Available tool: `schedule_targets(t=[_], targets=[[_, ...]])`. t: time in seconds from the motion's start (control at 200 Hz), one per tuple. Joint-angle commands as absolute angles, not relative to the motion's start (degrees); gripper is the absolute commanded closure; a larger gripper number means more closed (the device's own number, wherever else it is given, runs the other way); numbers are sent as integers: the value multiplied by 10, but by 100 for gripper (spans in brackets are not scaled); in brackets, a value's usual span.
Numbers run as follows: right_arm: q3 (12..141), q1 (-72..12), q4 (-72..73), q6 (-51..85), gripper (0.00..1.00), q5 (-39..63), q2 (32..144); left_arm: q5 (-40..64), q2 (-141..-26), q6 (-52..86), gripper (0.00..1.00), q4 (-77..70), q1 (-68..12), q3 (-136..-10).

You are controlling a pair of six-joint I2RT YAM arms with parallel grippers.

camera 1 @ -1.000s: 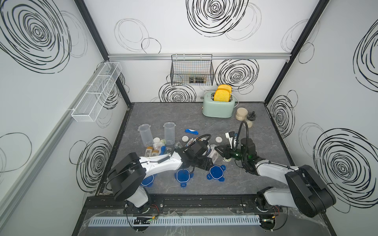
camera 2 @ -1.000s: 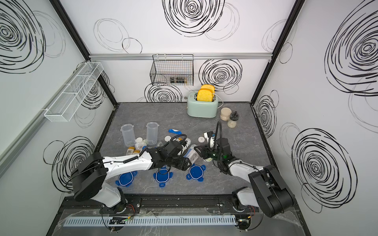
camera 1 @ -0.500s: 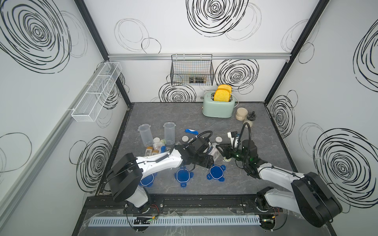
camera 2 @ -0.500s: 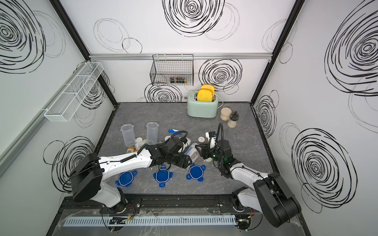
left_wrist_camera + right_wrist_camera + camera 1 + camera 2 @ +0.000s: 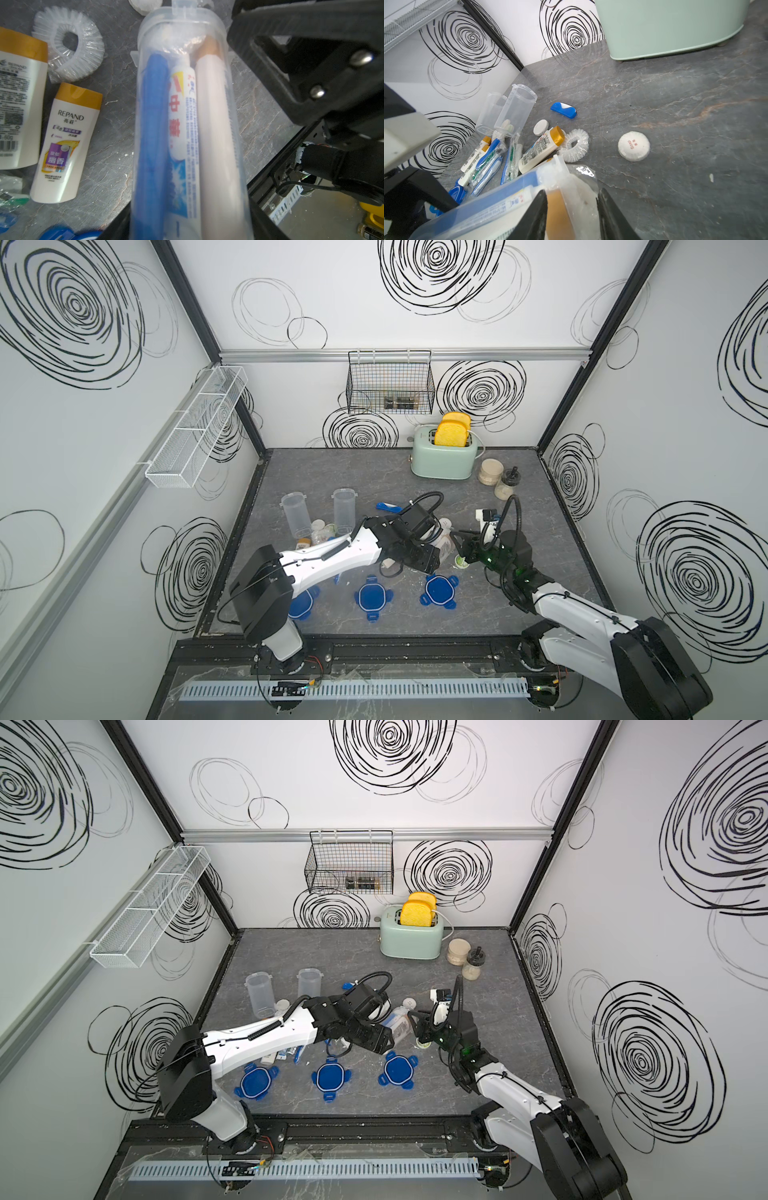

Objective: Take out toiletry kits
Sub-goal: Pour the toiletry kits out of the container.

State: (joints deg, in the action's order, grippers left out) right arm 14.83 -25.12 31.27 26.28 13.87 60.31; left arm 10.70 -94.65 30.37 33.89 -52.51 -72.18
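Littering the grey marbled tabletop (image 5: 332,472), toiletries (image 5: 539,149), swirl-painted walls (image 5: 332,290)

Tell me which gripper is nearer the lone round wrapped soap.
Right. The right gripper, open at the clear container's mouth, is just beside the soap; the left gripper holds that container farther back.

Mint toaster (image 5: 444,462) at the back of the tabletop (image 5: 557,531), two yellow toast slices (image 5: 452,434) upright in it; two beige-filled jars (image 5: 490,471) just beside. Three blue lids (image 5: 372,597) flat near the front. Black wire basket (image 5: 390,377) on the back wall, holding perhaps batteries.
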Motion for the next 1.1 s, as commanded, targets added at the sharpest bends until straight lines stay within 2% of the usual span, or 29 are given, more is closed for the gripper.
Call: schedule_targets(t=[0.0, 0.355, 1.096], targets=[[142, -249, 302, 251, 57, 129, 595, 113, -955, 290, 72, 359, -520, -753], [137, -249, 294, 251, 57, 126, 575, 133, -1008, 271, 73, 381, -507, -788], [134, -248, 287, 250, 57, 127, 569, 120, -976, 289, 75, 372, -515, -761]])
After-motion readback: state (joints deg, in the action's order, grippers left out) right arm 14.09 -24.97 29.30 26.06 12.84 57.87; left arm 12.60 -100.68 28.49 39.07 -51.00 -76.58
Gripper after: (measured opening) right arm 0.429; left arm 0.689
